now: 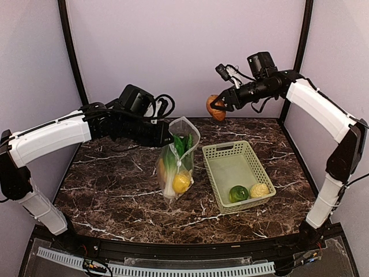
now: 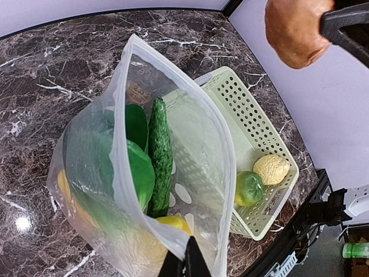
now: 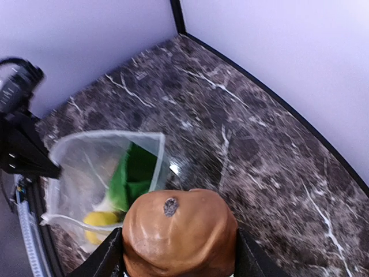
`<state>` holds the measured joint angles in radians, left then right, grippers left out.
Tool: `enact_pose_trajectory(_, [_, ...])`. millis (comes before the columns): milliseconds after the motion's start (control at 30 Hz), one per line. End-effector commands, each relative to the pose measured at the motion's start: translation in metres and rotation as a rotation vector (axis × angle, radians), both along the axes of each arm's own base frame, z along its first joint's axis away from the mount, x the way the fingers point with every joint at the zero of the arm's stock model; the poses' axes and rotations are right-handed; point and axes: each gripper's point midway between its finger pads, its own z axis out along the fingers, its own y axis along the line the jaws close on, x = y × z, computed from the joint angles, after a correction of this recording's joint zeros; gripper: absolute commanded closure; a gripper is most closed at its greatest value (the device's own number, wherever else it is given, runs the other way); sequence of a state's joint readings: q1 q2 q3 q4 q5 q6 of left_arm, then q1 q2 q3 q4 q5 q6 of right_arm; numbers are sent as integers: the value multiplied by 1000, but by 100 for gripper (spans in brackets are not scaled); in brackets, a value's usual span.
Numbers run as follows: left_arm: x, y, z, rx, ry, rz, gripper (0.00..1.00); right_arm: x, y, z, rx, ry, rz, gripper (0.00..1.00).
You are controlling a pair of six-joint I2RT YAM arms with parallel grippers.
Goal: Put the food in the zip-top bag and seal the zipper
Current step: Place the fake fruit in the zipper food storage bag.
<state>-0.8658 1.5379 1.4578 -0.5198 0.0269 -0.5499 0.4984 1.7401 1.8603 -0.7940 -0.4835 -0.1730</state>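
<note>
The clear polka-dot zip-top bag (image 1: pixel 179 158) stands upright on the table with its mouth open. My left gripper (image 1: pixel 167 138) is shut on the bag's mouth edge (image 2: pixel 173 239) and holds it up. Inside the bag lie the leek (image 2: pixel 160 153), green leaves and a yellow lemon-like piece (image 2: pixel 173 222). My right gripper (image 1: pixel 218 105) is shut on the brown fruit (image 1: pixel 215 108) and holds it high in the air, up and to the right of the bag mouth. The brown fruit fills the bottom of the right wrist view (image 3: pixel 179 234). The zipper strip runs along the mouth rim (image 2: pixel 173 86).
A light green mesh basket (image 1: pixel 222 153) stands right of the bag. In its near corner lie a green round fruit (image 1: pixel 238 193) and a pale bumpy one (image 1: pixel 259 190). Walls close in the back and sides.
</note>
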Motion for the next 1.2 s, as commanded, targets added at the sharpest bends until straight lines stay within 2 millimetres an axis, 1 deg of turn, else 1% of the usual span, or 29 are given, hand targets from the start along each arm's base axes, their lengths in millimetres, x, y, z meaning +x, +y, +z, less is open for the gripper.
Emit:
enact_pose_trajectory(0, [2, -1, 9, -26, -7, 7, 99, -24, 47, 32, 270, 150, 177, 49])
enact_pose_trajectory(67, [2, 0, 7, -22, -5, 13, 99, -25, 62, 29, 300, 214, 209, 48])
enact_pose_trajectory(100, [3, 0, 7, -23, -7, 14, 99, -24, 70, 23, 301, 245, 226, 48])
enact_pose_trajectory(167, [4, 0, 6, -25, -6, 19, 99, -28, 82, 20, 304, 263, 252, 48])
enact_pose_trajectory(267, [5, -1, 8, -29, -9, 22, 99, -34, 93, 14, 301, 283, 274, 48])
enact_pose_trajectory(333, [6, 0, 9, -30, -13, 28, 99, -39, 98, 6, 300, 316, 287, 48])
enact_pose_trajectory(500, [6, 0, 11, -35, -19, 31, 99, -55, 108, -10, 295, 374, 314, 47])
enact_pose_trajectory(633, [14, 11, 10, -3, -37, 104, 99, -68, 115, -23, 283, 410, 325, 47])
enact_pose_trajectory(800, [17, 19, 12, 4, -50, 143, 99, -71, 118, -41, 252, 435, 269, 45])
enact_pose_trajectory(867, [17, 21, 12, 3, -51, 156, 99, -73, 119, -44, 247, 433, 262, 44])
enact_pose_trajectory(1000, [17, 23, 10, 6, -48, 173, 99, -78, 123, -43, 245, 424, 262, 38])
enact_pose_trajectory(1100, [18, 22, 8, 2, -42, 177, 99, -75, 126, -45, 232, 412, 234, 34])
enact_pose_trajectory(1167, [19, 22, 8, -4, -44, 177, 99, -74, 128, -47, 234, 430, 230, 29])
